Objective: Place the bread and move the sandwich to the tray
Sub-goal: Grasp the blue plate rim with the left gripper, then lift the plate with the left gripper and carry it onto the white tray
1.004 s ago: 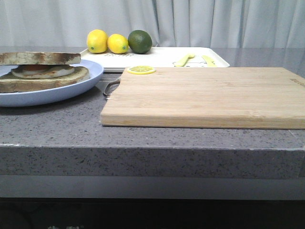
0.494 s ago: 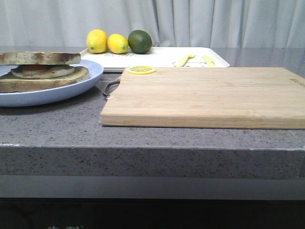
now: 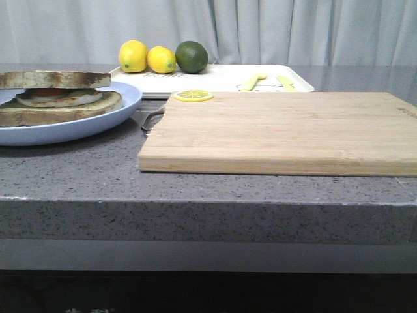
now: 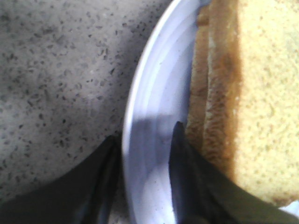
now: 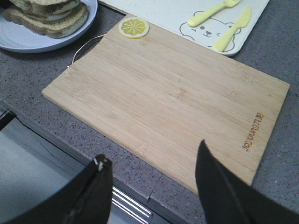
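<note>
The sandwich [image 3: 58, 104] lies on the round light blue plate [image 3: 98, 120] at the left, with the plain bread [image 3: 55, 79] on top of the egg. In the left wrist view the bread [image 4: 266, 93] is seen close up on the plate [image 4: 154, 93]. My left gripper [image 4: 145, 144] straddles the plate's rim, one finger outside and one inside, closed on it. The white tray [image 3: 215, 78] lies at the back. My right gripper [image 5: 152, 161] is open and empty above the table's front edge, and the plate [image 5: 56, 39] and tray [image 5: 173, 14] show in its view.
A light wooden cutting board [image 3: 280, 130] with a lemon slice [image 3: 192, 96] fills the middle and right. On the tray stand two lemons [image 3: 133, 55] and a lime [image 3: 191, 57], with a yellow fork [image 3: 251, 81] and knife [image 3: 285, 81].
</note>
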You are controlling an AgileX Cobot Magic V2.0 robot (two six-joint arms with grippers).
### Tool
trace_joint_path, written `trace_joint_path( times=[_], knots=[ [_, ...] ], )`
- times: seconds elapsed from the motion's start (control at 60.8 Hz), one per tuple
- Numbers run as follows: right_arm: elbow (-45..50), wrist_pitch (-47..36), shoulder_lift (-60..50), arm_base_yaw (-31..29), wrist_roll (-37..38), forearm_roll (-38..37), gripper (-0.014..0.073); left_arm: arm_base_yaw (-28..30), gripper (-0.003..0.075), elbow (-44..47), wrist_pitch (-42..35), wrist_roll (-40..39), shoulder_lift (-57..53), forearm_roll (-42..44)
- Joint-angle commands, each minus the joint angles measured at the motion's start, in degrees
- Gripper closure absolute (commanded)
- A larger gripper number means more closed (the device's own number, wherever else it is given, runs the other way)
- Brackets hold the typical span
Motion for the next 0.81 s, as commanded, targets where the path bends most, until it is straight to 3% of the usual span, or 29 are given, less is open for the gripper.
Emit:
trace_joint_path(
  times=[0.0,0.181,0.395,0.79],
  knots=[
    [-1.3,-3.7,-0.1,0.1,0.2,0.1,0.0172,-0.5,0.0574,-1.6,-0.3,0.6,-2.0,-3.2],
    [-1.3,-3.7,-0.1,0.1,0.2,0.1,0.0172,-0.5,0.0736,-1.6,-0.3,0.8,-2.0,-3.2],
    [-1.3,-3.7,-0.1,0.1,0.2,0.1,0.0172,-0.5,0.0738,-3.0,1.8,1.0,-2.3,-3.7],
    [-1.3,-3.7,-0.1,0.1,0.2,0.1,0.0172,-2.3,0.0738,-12.7,4.7,4.0,-2.3,-12.8]
  ],
)
